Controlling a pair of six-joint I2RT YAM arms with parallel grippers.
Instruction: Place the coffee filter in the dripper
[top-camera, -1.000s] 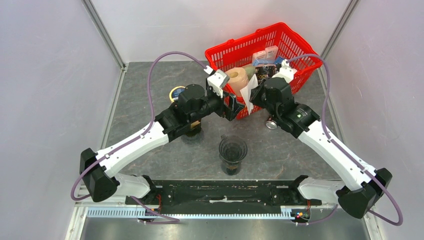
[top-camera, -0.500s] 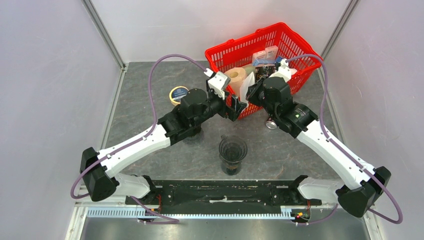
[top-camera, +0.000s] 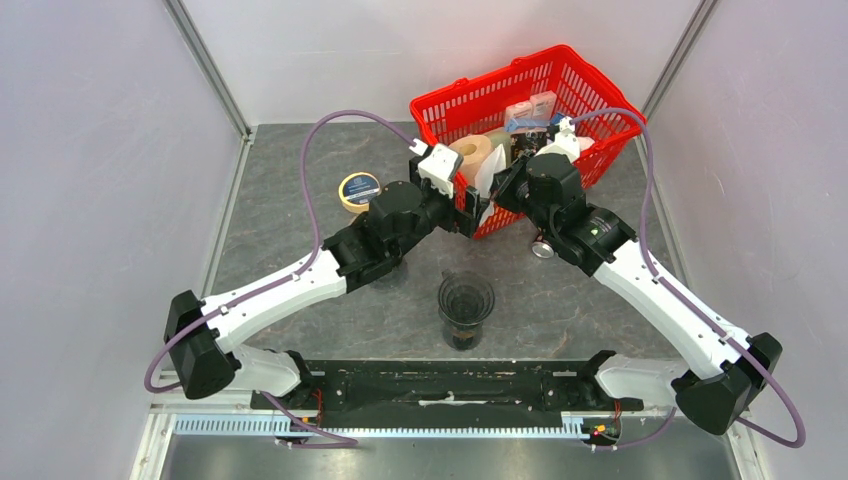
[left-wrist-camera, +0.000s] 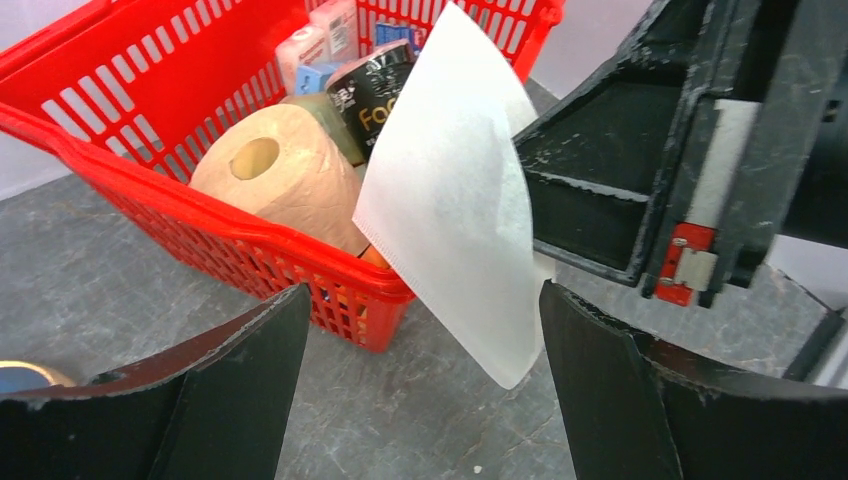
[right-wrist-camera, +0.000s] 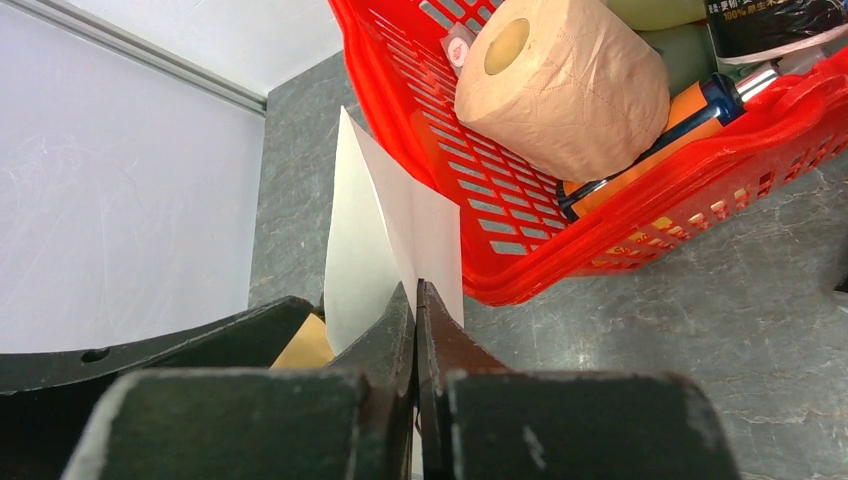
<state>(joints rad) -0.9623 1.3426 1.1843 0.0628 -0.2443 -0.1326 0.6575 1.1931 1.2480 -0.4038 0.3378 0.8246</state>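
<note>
Above the table's far side, beside the red basket (top-camera: 575, 62): my right claw (right-wrist-camera: 416, 300) is pressed together on the lower edge of the coffee filter (left-wrist-camera: 450, 190), holding the white paper in the air, well apart from the dripper (top-camera: 466, 298), which stands empty near my bases; my left claw (left-wrist-camera: 420, 340) hangs spread wide just in front of the sheet, touching nothing. The step in hand looks like a handover or an opening of the flat-folded filter, not yet the placing; the next move, I judge, calls for my left fingers to close on the free edge without creasing it, then a carry back and down to the dripper's mouth. Only the top view shows the dripper; the left wrist view alone gives the filter's broad face, framed between my open fingers, with the paper roll (left-wrist-camera: 270, 170) in the basket behind; the right wrist view shows the pinch itself.
</note>
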